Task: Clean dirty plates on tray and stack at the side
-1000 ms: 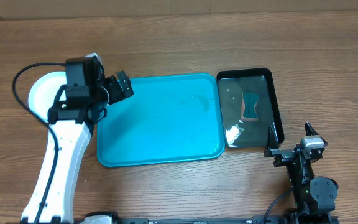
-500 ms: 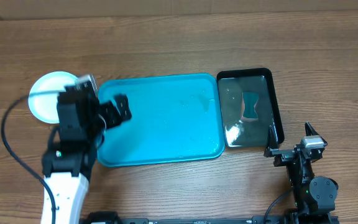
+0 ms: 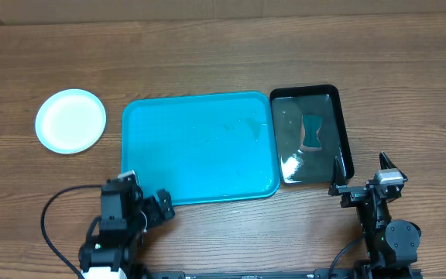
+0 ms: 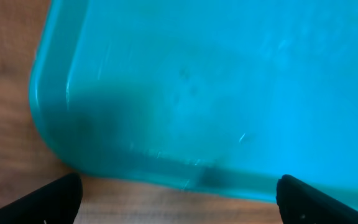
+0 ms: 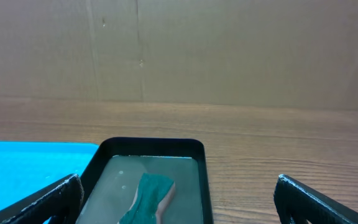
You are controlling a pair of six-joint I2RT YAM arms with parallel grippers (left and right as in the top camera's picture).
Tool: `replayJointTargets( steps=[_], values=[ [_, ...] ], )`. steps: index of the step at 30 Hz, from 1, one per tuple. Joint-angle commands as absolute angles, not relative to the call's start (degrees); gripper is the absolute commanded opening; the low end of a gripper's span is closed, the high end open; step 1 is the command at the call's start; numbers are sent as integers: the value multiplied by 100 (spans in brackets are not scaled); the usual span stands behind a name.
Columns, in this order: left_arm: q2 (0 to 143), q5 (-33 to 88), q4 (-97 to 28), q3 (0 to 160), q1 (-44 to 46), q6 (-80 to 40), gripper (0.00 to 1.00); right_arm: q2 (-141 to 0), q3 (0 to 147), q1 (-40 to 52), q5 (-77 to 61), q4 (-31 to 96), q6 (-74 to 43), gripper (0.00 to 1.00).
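Observation:
The plates (image 3: 70,121) show as one round white disc with a light-blue edge, on the wood left of the tray. The turquoise tray (image 3: 200,147) lies mid-table with nothing on it; its front-left corner fills the left wrist view (image 4: 229,74). My left gripper (image 3: 159,206) hovers low by that front-left corner, open and holding nothing (image 4: 179,208). My right gripper (image 3: 360,175) rests at the front right, open and holding nothing (image 5: 179,202), pointing at the black tray.
A glossy black tray (image 3: 344,132) stands right of the turquoise one and holds a teal sponge (image 3: 313,130), also seen in the right wrist view as the sponge (image 5: 148,196). A cardboard wall (image 5: 229,50) stands behind the table.
My left arm has pulled back from the plates at the far left, along the tray's left edge to the table's front. The plates now show in full. The right arm has not moved.

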State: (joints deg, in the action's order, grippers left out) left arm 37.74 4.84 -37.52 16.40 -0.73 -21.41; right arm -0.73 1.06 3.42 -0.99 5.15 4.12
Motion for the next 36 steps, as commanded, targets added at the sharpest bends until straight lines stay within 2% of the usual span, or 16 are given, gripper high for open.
replayJointTargets(
  steps=[1, 12, 30, 36],
  values=[
    [3468, 427, -3839, 1363, -71, -2121, 100, -16, 47, 364, -23, 482, 436, 100],
    [2864, -150, -3701, 1236, -71, -1944, 100, -16, 47, 364, -23, 482, 436, 100],
    [1955, -207, -414, 23, -71, -1925, 100, -16, 47, 364, -23, 484, 436, 100],
    [1549, -200, -429, 25, -71, -1483, 100, -16, 47, 364, -23, 484, 434, 100]
  ],
)
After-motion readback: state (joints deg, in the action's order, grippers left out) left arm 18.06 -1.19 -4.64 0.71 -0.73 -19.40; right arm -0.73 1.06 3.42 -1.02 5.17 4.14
